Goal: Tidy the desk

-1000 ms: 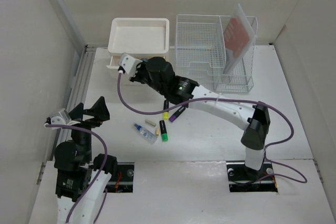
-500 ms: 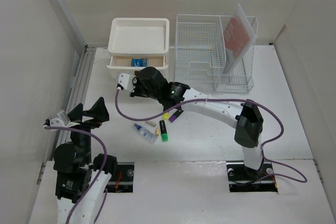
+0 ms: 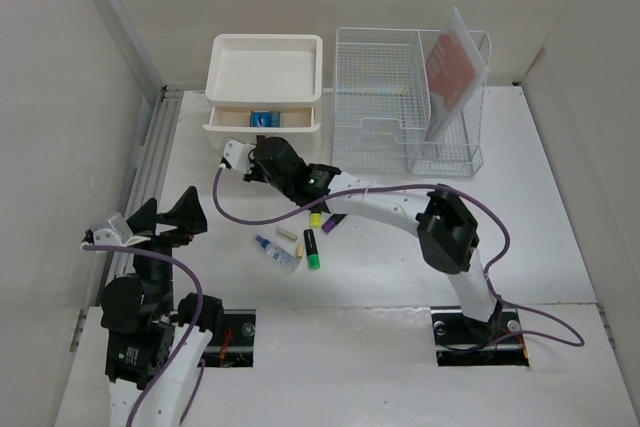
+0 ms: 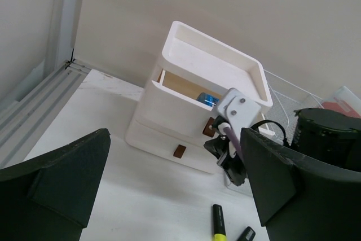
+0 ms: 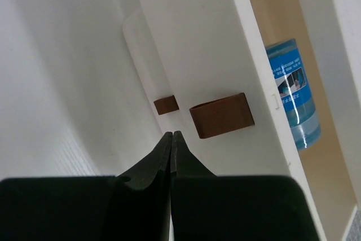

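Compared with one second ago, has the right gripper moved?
Yes. In the top view the right gripper has moved down in front of the drawer box, fingers shut.

The desk (image 3: 560,197) is a large, flat, matte white tabletop, lying level. A grey metal rail (image 3: 148,162) runs along its left edge.

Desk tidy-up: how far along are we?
Done: the upper drawer is open, a blue bottle inside. In hand: nothing; the right gripper is shut beside the drawer's brown pull. To do: highlighters and a clear bottle on the desk.
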You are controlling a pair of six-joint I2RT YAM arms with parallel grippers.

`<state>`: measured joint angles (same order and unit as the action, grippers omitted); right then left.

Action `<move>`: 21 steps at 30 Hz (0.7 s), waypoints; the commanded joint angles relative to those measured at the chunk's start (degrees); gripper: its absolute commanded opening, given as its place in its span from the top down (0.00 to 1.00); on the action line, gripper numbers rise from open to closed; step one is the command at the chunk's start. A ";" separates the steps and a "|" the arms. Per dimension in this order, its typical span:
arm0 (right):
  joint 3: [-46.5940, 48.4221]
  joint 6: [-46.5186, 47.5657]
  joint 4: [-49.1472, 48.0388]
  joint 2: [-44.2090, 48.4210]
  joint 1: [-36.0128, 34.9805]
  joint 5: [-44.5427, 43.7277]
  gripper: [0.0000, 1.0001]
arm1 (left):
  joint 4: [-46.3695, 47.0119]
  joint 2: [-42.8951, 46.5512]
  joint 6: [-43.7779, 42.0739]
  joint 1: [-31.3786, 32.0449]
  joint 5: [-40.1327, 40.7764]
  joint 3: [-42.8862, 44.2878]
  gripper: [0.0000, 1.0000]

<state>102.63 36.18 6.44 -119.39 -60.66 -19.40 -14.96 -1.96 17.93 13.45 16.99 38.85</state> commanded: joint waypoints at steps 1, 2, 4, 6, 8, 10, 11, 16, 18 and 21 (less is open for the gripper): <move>3.37 -0.32 -5.90 -1.71 0.72 -5.20 1.00 | 1.78 0.64 0.17 0.35 0.41 -0.35 0.00; 3.89 -0.32 -5.91 -1.72 1.24 -6.26 1.00 | 1.78 0.64 0.17 0.35 0.41 -0.35 0.00; 4.50 -0.32 -7.22 -2.33 1.25 -6.96 1.00 | 1.78 0.64 0.17 0.35 0.41 -0.35 0.00; 5.12 -0.32 -7.23 -3.65 1.87 -7.58 1.00 | 1.78 0.64 0.17 0.35 0.41 -0.35 0.00; 5.65 -0.32 -7.84 -4.18 2.57 -8.11 1.00 | 1.78 0.64 0.17 0.35 0.41 -0.35 0.00; 5.65 0.20 -8.63 -4.18 2.57 -8.11 1.00 | 1.78 0.64 0.17 0.35 0.41 -0.35 0.00; 5.65 0.81 -9.85 -4.18 2.57 -8.63 1.00 | 1.78 0.64 0.17 0.35 0.41 -0.35 0.00; 5.04 1.87 -11.88 -4.18 2.57 -9.25 1.00 | 1.78 0.64 0.17 0.35 0.41 -0.35 0.00; 5.04 2.57 -12.50 -4.18 2.57 -9.78 1.00 | 1.78 0.64 0.17 0.35 0.41 -0.35 0.00; 5.04 3.80 -13.90 -4.18 2.57 -10.31 1.00 | 1.78 0.64 0.17 0.35 0.41 -0.35 0.00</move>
<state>104.81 38.17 -0.62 -123.57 -58.92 -26.83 -14.96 -1.96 17.93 13.45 16.99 38.85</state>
